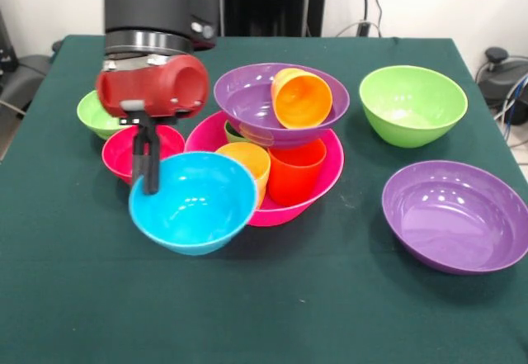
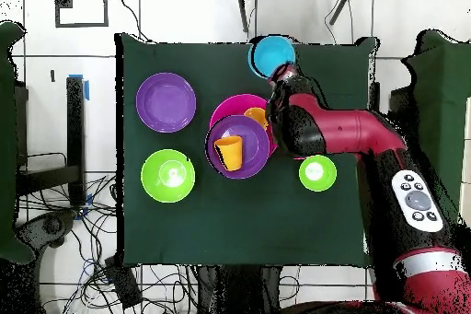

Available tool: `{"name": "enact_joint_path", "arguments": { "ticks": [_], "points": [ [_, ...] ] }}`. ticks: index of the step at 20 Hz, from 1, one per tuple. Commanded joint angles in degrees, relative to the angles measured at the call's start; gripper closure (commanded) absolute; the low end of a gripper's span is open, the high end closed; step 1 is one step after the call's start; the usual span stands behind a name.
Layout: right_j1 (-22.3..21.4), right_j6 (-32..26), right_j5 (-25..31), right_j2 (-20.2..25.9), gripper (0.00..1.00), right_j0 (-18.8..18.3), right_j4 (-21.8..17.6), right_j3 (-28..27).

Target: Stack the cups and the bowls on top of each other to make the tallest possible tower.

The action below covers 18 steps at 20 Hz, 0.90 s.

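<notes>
My gripper point(image 1: 149, 186) is shut on the far-left rim of the blue bowl point(image 1: 198, 207), which hangs tilted in front of the tower. The tower's base is the large hot-pink bowl point(image 1: 285, 210). In it stand a yellow-orange cup point(image 1: 247, 164) and a red-orange cup point(image 1: 295, 172), with a green cup point(image 1: 233, 134) barely peeking out behind. A purple bowl point(image 1: 247, 100) rests on those cups, and an orange cup point(image 1: 302, 98) lies on its side in it. Overhead, the blue bowl point(image 2: 273, 54) shows beyond the purple bowl point(image 2: 246, 156) and the orange cup point(image 2: 228, 152).
A pink bowl point(image 1: 115, 154) sits just behind the gripper, with a small light-green bowl point(image 1: 91, 115) farther back. A medium light-green bowl point(image 1: 412, 104) and a second purple bowl point(image 1: 458, 215) sit on the right of the green table point(image 1: 264, 314).
</notes>
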Motion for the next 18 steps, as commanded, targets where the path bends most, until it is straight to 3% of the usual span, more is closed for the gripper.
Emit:
{"name": "enact_joint_path", "arguments": {
  "ticks": [1,7,12,13,18],
  "points": [
    [2.4,-10.6,3.5,5.8,1.0,-1.3,-7.0,-4.4],
    [3.4,-8.8,2.5,4.7,1.0,-1.5,-9.4,-4.0],
    [4.5,-12.7,4.1,8.3,1.0,-4.0,-12.2,-4.2],
    [4.3,-14.2,6.2,10.0,0.0,-5.2,-12.7,-3.8],
    [1.6,-17.7,12.8,10.9,0.0,-5.4,-11.1,-3.4]
  ]
}}
